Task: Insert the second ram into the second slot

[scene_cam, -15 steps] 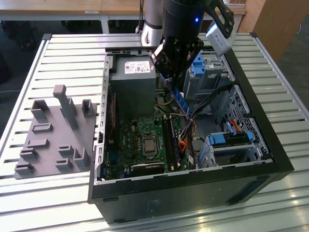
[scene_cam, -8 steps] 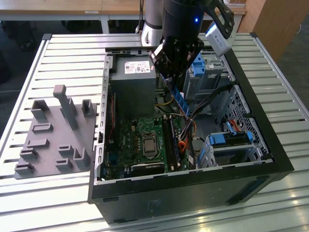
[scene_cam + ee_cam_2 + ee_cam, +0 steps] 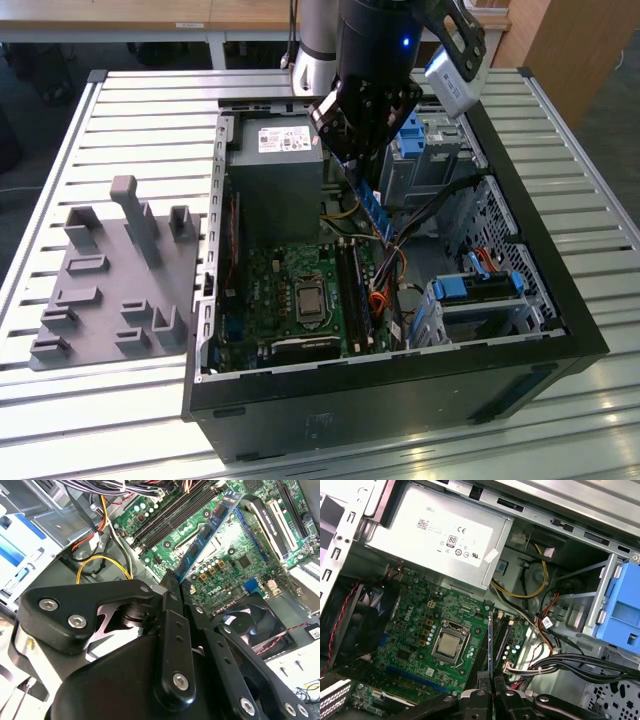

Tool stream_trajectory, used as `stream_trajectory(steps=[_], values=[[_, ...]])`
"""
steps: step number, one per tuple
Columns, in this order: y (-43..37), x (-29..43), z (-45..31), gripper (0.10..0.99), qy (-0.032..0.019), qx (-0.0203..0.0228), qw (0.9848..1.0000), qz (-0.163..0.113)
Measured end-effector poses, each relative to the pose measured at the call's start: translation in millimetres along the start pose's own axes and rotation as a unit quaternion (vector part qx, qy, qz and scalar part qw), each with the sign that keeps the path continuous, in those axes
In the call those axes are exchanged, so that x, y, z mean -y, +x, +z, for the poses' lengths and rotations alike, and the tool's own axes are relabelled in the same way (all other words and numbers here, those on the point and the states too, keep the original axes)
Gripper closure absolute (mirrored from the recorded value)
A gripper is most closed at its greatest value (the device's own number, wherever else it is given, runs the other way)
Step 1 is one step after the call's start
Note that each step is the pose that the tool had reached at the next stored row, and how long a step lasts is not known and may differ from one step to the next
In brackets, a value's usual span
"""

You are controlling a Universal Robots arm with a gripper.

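Pick is done, insertion isn't. In the exterior view the gripper [image 3: 362, 135] is clamped on the second ram [image 3: 372, 205], which hangs below it inside the open PC case [image 3: 560, 300], above the motherboard [image 3: 290, 290]. In the second wrist view the stick [image 3: 207, 532] runs straight out from the fingers [image 3: 172, 630], roughly parallel with the DIMM slots [image 3: 170, 515]. In the first wrist view it is edge-on [image 3: 491, 640], just beyond the fingertips and beside the CPU [image 3: 449, 646] — not in a slot yet.

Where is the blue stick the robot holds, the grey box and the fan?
second ram [image 3: 207, 532]: second wrist view, middle of the board.
grey box [image 3: 440, 535]: first wrist view, its labelled side.
fan [image 3: 252, 625]: second wrist view, its hub.
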State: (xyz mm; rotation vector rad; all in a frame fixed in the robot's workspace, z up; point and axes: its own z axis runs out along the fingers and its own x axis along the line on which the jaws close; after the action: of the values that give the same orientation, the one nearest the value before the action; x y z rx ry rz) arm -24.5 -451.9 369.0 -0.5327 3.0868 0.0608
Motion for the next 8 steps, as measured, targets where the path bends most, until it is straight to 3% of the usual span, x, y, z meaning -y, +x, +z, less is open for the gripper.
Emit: stream_trajectory(steps=[8], values=[[0.0, 0.1, 1.4, 0.949, 0.0002, 0.0005, 0.9999, 0.013]])
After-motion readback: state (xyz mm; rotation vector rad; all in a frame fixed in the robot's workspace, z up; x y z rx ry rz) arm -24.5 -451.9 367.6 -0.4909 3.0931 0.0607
